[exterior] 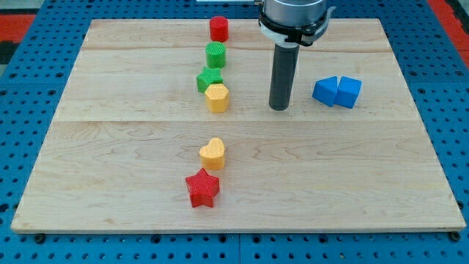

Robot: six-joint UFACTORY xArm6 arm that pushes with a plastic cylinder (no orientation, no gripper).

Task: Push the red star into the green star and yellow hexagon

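Observation:
The red star lies near the view's bottom, left of centre. A yellow heart sits just above it, touching or nearly touching. The green star and the yellow hexagon sit together in the upper middle, the hexagon just below and right of the star. My tip rests on the board to the right of the hexagon, well above and right of the red star, touching no block.
A green cylinder stands just above the green star and a red cylinder near the board's top edge. Two blue blocks sit side by side right of my tip. The wooden board lies on a blue pegboard.

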